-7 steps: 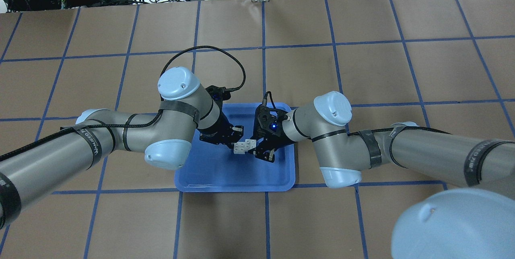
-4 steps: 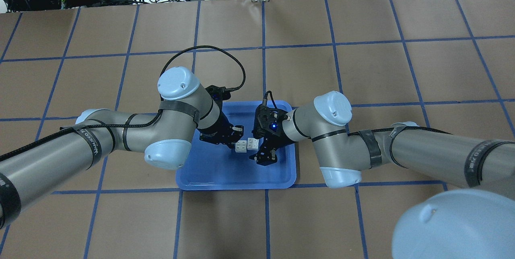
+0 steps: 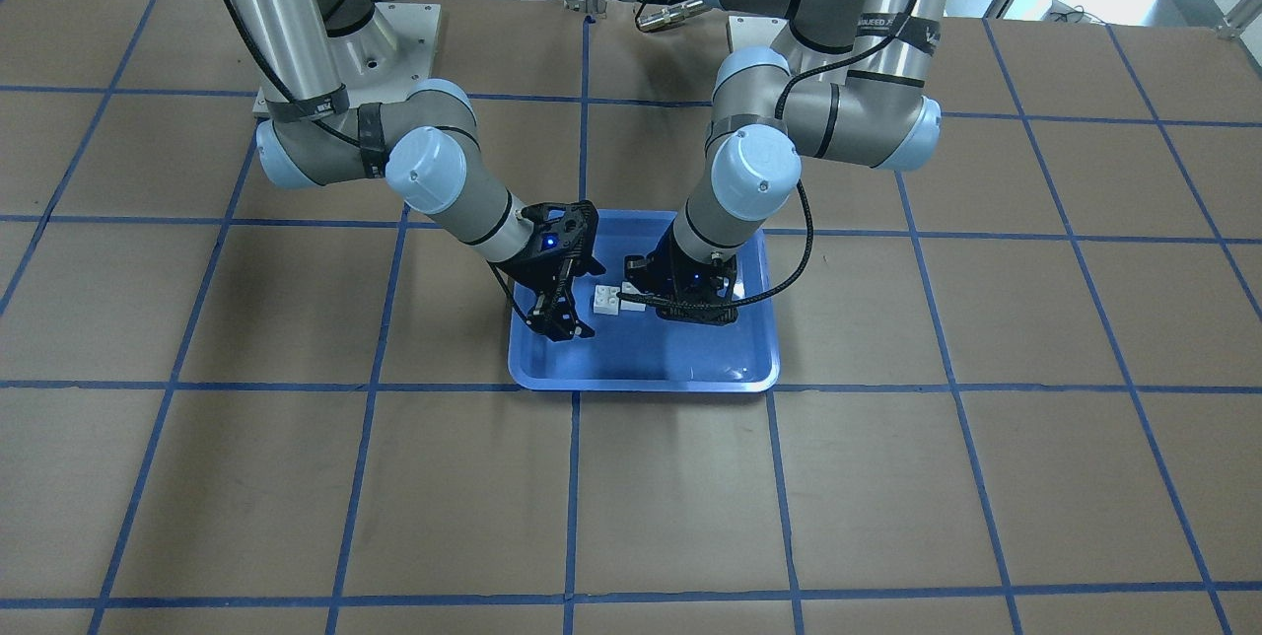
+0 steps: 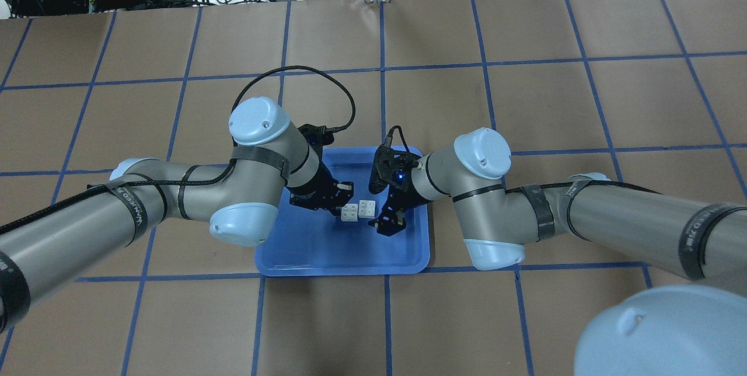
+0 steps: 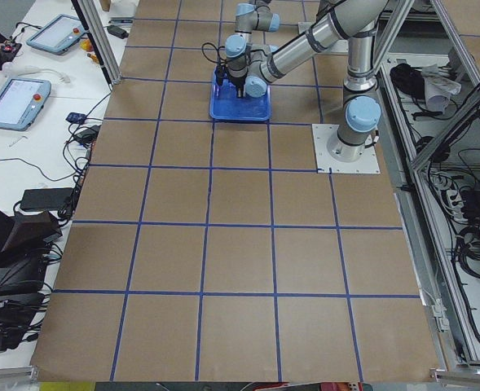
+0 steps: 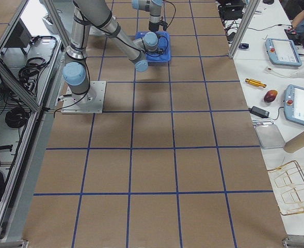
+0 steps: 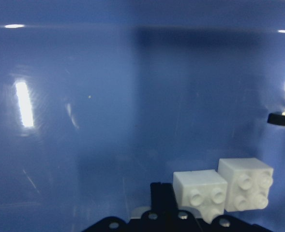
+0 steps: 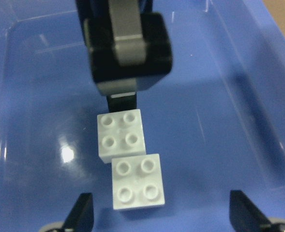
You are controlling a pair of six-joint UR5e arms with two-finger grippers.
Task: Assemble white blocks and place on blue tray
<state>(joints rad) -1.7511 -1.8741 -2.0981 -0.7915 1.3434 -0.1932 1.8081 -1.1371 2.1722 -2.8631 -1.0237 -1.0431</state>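
Brown gridded worktop (image 4: 525,101): at its centre the shallow blue plastic tray (image 4: 327,253) carries two white studded plastic blocks (image 4: 358,211), touching, studs up. We find the right gripper (image 8: 165,217) spread wide, evidently to release them. The left gripper (image 4: 340,198) abuts one block; it is shut and does not grip it.

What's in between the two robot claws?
Two white blocks, touching each other, sit on the blue tray between the left gripper and the right gripper. The overhead view shows it.
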